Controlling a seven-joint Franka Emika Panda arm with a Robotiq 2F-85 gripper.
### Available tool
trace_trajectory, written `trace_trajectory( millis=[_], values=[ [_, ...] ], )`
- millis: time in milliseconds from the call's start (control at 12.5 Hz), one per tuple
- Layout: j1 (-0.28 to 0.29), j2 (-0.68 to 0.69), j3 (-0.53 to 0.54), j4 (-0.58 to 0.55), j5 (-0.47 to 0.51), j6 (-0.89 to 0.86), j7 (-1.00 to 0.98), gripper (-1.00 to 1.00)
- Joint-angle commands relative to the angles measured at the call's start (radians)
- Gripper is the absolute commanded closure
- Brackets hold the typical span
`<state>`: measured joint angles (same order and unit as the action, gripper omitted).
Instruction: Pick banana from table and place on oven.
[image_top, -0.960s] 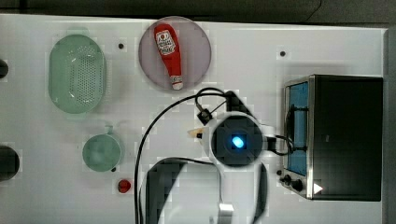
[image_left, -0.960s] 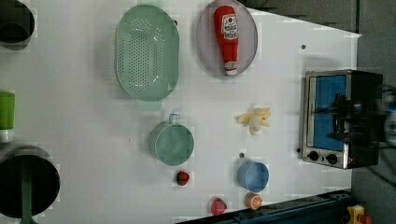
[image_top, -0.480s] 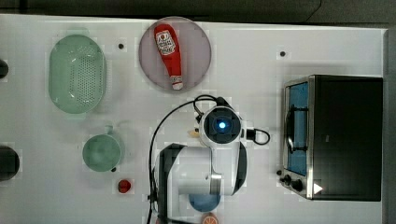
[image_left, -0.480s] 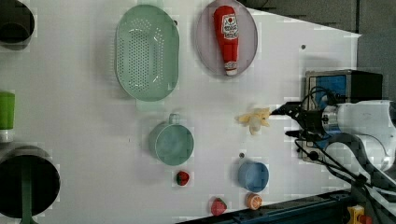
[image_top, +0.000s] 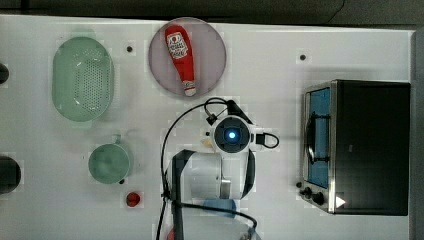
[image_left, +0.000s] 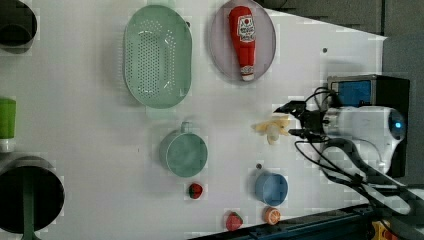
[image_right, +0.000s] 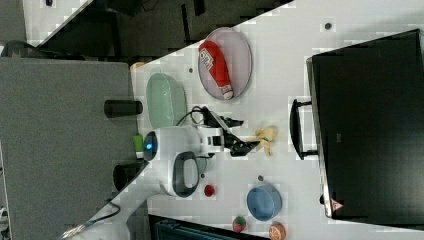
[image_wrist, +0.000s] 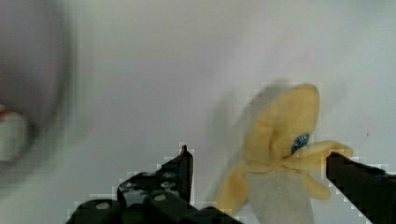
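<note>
Wrist view shows the wide-spread end effector (image_wrist: 259, 163) straddling the banana (image_wrist: 280, 154).

I see the banana (image_left: 272, 129) on the table (image_left: 90, 145), between the cup (image_left: 183, 152) at the left view's left and the oven (image_left: 367, 92) at its right, below the plated bottle (image_left: 242, 40).
</note>
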<state>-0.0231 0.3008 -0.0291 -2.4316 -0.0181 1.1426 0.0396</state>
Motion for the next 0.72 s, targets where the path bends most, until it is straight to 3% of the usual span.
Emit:
trace_trajectory(
  millis=[80,560,720],
  values=[
    [0.005,0.04,-0.006,-0.021,-0.008,0.051,0.034,-0.93],
    [0.009,0.063,-0.003,-0.021,-0.008,0.102,0.034,0.48],
    [0.011,0.045,-0.003,-0.016,-0.008,0.101,0.035,0.48]
  ],
)
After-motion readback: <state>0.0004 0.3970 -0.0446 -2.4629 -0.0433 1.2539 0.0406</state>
